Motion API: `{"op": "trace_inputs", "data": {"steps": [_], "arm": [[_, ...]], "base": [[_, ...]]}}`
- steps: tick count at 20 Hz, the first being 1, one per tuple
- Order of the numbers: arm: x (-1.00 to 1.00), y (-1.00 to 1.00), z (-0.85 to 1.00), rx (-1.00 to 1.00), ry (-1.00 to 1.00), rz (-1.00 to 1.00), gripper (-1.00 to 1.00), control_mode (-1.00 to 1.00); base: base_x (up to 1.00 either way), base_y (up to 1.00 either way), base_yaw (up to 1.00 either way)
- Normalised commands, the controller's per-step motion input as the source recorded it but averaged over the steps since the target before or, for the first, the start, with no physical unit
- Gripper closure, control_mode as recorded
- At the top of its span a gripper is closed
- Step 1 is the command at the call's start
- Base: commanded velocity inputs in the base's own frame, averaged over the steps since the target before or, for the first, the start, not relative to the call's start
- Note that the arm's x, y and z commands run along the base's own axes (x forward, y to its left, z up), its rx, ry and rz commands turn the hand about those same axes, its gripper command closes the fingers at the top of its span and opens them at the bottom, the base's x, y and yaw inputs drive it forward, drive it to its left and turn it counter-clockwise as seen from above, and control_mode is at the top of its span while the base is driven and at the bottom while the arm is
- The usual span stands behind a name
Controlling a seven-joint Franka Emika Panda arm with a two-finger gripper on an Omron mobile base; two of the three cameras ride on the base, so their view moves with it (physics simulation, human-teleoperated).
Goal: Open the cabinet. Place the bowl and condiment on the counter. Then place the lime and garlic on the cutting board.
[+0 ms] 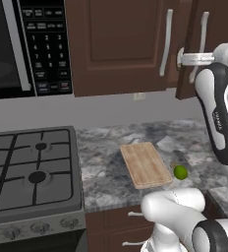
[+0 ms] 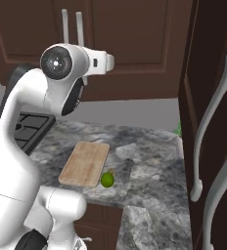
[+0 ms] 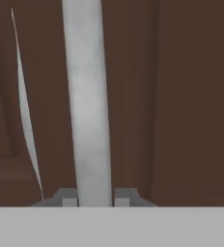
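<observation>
Dark wood kitchen cabinets hang above a granite counter. The gripper is clamped on a cabinet handle, apparently the right door's. The cabinet-opening step is underway; next, pull the door outward. A lime lies just beside the cutting board.

cabinet handle cut off at top edge, green item mostly hidden behind cabinet door

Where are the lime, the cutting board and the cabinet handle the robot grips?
lime (image 1: 180, 172), left base view, its top.
cutting board (image 1: 145, 165), left base view, its middle.
cabinet handle (image 3: 87, 101), hand view, mid-bar.
</observation>
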Motion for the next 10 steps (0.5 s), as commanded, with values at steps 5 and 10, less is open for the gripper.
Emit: {"op": "trace_inputs", "data": {"steps": [5,10], "arm": [[-0.57,-0.41,0.28,0.05,0.0,0.0,1.0,-1.0],[-0.56,-0.43,0.3,0.04,0.0,0.0,1.0,-1.0]], "base": [[0.0,0.0,0.0],[0.0,0.0,0.0]]}}
